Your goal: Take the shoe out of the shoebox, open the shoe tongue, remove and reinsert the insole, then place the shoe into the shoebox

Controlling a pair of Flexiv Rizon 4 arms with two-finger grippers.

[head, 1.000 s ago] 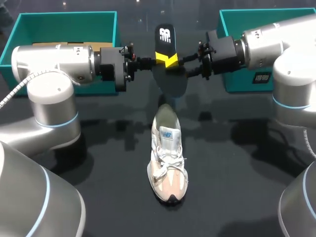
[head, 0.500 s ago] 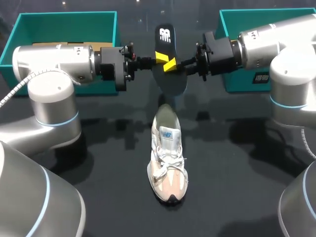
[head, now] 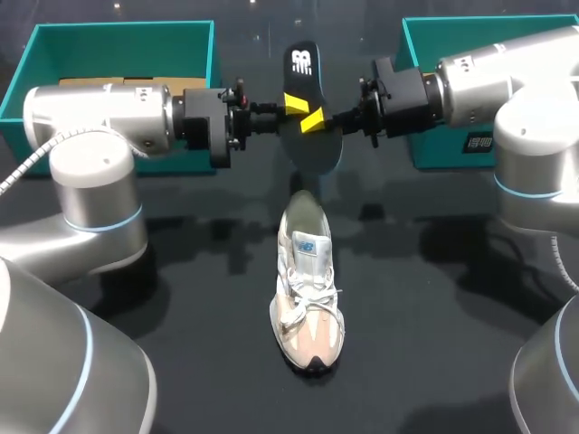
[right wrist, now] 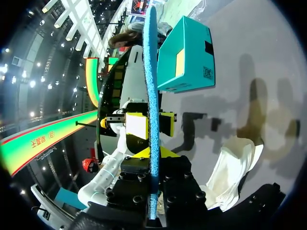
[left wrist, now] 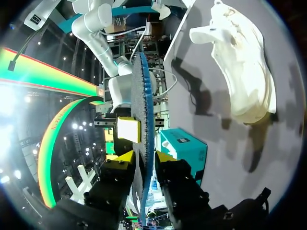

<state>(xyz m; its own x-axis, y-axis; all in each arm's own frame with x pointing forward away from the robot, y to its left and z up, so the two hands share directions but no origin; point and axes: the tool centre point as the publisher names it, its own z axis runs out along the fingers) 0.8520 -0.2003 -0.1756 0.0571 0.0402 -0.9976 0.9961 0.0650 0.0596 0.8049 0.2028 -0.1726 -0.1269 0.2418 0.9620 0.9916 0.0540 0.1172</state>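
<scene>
Dark counter [head: 425,307] with one shoe and two teal boxes on it.

From my remote seat I see the shoe [head: 308,289] standing upright on its sole near the middle of the counter, toe pointing toward the near edge and heel toward the far side; it is cream and peach with white laces. The left teal box [head: 118,50] sits at the far left corner, open at the top, with a brown cardboard piece [head: 99,81] lying inside. The right teal box [head: 452,149] sits at the far right corner. Both boxes are well apart from the shoe. Soft shadows fall across the counter around the shoe.
</scene>
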